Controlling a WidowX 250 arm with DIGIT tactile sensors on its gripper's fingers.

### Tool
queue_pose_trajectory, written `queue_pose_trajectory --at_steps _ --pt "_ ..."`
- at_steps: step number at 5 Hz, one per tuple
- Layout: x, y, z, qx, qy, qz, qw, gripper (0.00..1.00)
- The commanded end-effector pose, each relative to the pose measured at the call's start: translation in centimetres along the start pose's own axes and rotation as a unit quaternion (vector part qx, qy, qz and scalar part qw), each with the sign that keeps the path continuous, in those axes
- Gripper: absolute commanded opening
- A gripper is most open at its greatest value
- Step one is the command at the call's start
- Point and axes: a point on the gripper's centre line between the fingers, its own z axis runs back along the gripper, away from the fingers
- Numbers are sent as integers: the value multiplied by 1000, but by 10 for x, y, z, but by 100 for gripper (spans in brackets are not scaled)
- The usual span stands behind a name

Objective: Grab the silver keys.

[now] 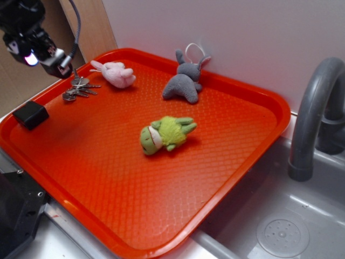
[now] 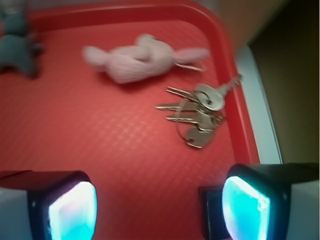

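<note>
The silver keys (image 1: 78,89) lie fanned out on a ring at the far left of the red tray (image 1: 226,178), close to its rim. In the wrist view the silver keys (image 2: 197,114) sit ahead and to the right of my gripper (image 2: 159,206), well clear of the fingers. My gripper (image 1: 54,56) hovers above the tray's left corner, just up and left of the keys. Its jaws stand wide open, with bare tray (image 2: 125,150) and part of the black box between the glowing pads (image 2: 74,210).
A pink plush (image 1: 116,73) lies just right of the keys, and in the wrist view the pink plush (image 2: 142,59) is beyond them. A small black box (image 1: 30,114) sits near the left rim. A grey plush (image 1: 185,80), a green plush (image 1: 166,134) and a grey faucet (image 1: 315,113) stand further right.
</note>
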Motion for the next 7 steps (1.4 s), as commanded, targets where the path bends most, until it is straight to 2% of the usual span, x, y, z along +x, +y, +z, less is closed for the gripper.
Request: queue_pose_trajectory --at_steps 1,2,3,4,6,7 --pt "8 38 -5 54 -48 93 993 100" --pt "3 44 -11 80 -51 122 988 100" --pt "4 47 -19 66 -53 141 986 100" --pt "16 45 -27 47 -44 135 989 100" --pt "35 47 -58 35 -9 137 990 100" --pt "43 41 -74 29 2 135 990 100"
